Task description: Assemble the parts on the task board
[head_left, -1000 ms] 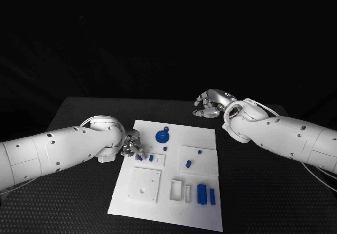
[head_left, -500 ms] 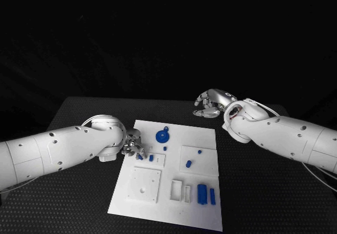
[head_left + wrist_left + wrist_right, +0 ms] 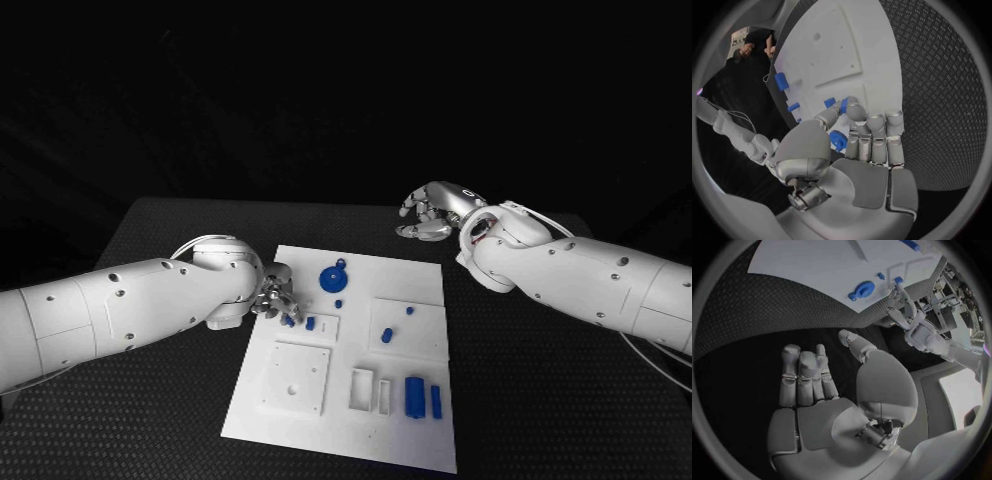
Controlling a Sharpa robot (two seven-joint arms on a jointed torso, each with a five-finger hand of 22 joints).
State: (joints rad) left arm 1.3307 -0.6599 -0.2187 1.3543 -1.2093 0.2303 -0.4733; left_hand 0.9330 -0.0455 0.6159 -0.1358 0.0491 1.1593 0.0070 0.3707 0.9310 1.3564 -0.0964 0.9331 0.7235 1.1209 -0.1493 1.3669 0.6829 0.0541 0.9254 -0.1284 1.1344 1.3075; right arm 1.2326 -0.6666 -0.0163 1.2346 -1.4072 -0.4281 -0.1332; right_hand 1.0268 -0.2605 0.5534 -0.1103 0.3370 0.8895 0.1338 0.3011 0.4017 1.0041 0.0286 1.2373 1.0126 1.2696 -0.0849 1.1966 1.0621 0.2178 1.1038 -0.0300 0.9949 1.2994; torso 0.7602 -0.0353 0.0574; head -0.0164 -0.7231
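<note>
The black desk (image 3: 159, 400) is carrying the white task board (image 3: 325, 420) at its middle. The left hand (image 3: 274, 303) is hovering at the board's left edge, pinching a small blue part (image 3: 837, 139) between thumb and fingers. The right hand (image 3: 430, 212) is hanging over the desk beyond the board's far right corner, grasping nothing, its fingers loosely apart. A round blue part (image 3: 333, 277) is sitting on the board just beside the left hand.

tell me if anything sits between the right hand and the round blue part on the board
Nothing visible does. The right hand hangs over bare table beyond the task board's far edge, holding nothing, and the round blue part lies in the open, with only table and white board between them.
</note>
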